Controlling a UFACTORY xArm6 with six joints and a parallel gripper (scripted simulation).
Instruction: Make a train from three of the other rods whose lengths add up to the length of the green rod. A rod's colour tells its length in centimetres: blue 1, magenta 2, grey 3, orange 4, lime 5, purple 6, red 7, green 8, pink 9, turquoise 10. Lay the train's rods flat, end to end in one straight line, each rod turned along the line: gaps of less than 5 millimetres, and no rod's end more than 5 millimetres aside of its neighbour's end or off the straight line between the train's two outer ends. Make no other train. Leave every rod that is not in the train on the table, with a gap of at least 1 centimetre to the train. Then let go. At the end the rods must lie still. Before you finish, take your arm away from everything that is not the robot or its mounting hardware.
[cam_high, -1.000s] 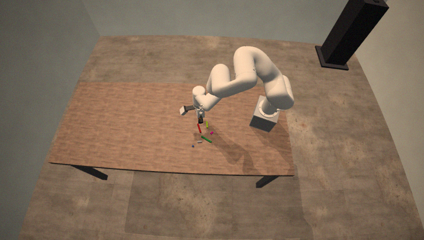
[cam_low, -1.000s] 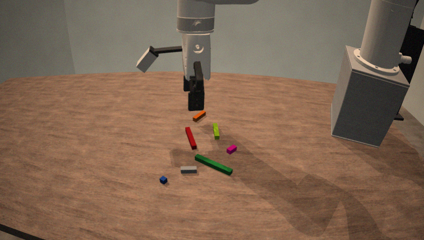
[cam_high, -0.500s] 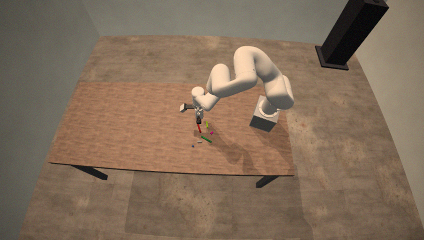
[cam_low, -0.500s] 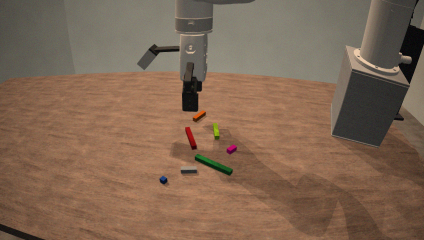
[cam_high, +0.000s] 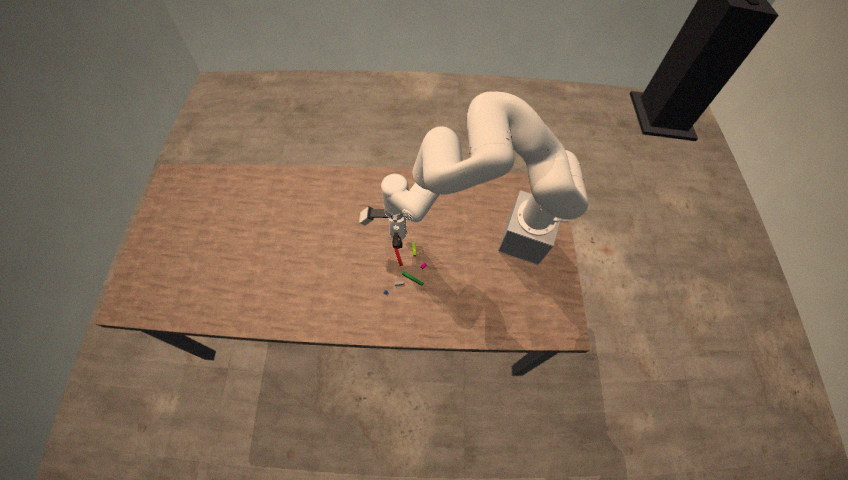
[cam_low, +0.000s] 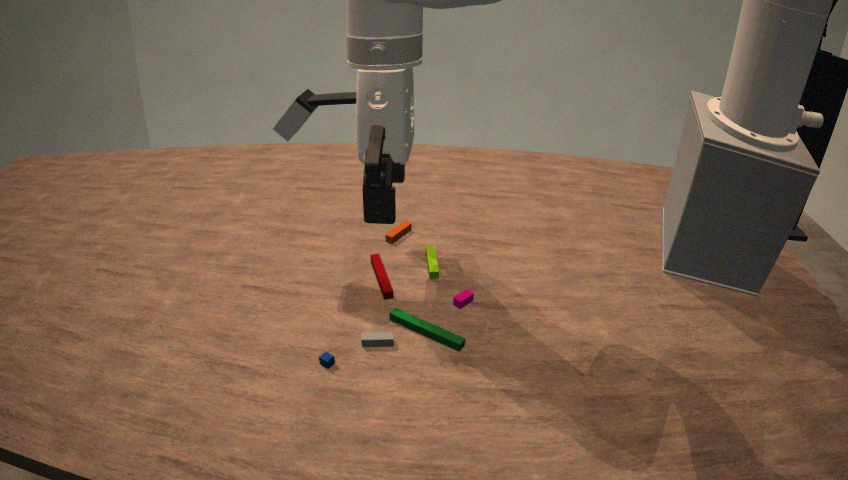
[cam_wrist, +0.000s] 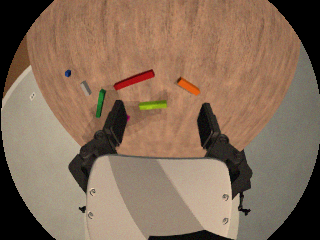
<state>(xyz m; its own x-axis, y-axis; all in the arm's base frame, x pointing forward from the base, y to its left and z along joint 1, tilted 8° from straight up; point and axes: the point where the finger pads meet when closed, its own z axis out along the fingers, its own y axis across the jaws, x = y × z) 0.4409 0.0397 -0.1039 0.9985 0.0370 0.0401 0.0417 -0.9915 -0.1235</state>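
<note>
Seven rods lie apart on the wooden table. In the exterior view I see the green rod (cam_low: 426, 328), a grey rod (cam_low: 377, 339) just left of it, a blue cube (cam_low: 326, 359), a magenta rod (cam_low: 462, 297), a lime rod (cam_low: 432, 261), a red rod (cam_low: 381, 275) and an orange rod (cam_low: 398, 231). My gripper (cam_low: 379, 208) is open and empty, hanging above the table near the orange rod. In the wrist view the lime rod (cam_wrist: 152, 104) lies between the open fingers, with the red rod (cam_wrist: 134, 79) and orange rod (cam_wrist: 188, 86) beyond.
The arm's grey base block (cam_low: 736, 193) stands on the table at the right. A dark pillar (cam_high: 702, 62) stands on the floor far behind. The rods cluster near the table's middle (cam_high: 404, 267).
</note>
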